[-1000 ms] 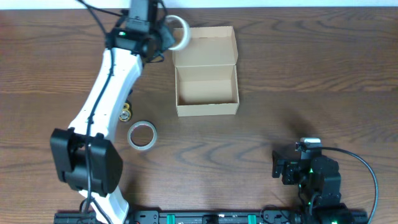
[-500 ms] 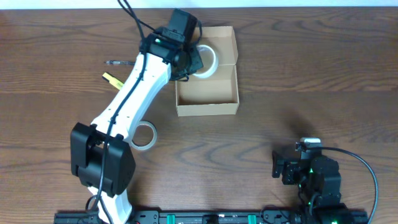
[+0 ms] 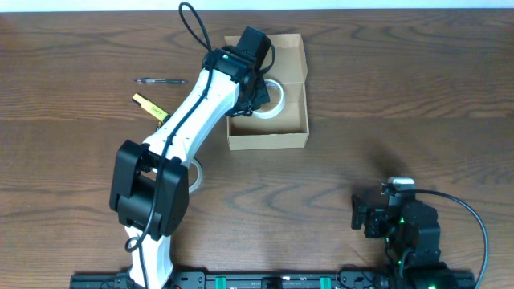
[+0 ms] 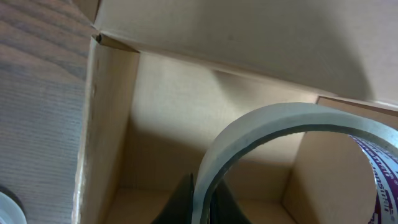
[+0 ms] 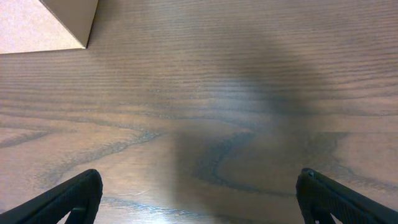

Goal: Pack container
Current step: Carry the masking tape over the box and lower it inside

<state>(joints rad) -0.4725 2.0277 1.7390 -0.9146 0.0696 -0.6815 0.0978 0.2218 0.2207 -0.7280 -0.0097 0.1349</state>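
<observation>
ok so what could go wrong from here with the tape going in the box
1. The left claw pinches only the band of the tape roll, which hangs tilted; released so, it may land on edge.
2. It sits near the lid fold of the cardboard box; lowering could snag there and shove the box.
3. A second tape roll lies partly under the left arm, which might knock it.

The overhead camera looks straight down on the whole table (image 3: 418, 96), container (image 3: 269, 141) included. The left wrist camera sits very close, peering into the container (image 4: 155, 124) past a tape roll (image 4: 249, 134). The right wrist camera, well apart from the container, faces the table from low down. It catches what seems to be one corner of the container (image 5: 43, 25).
</observation>
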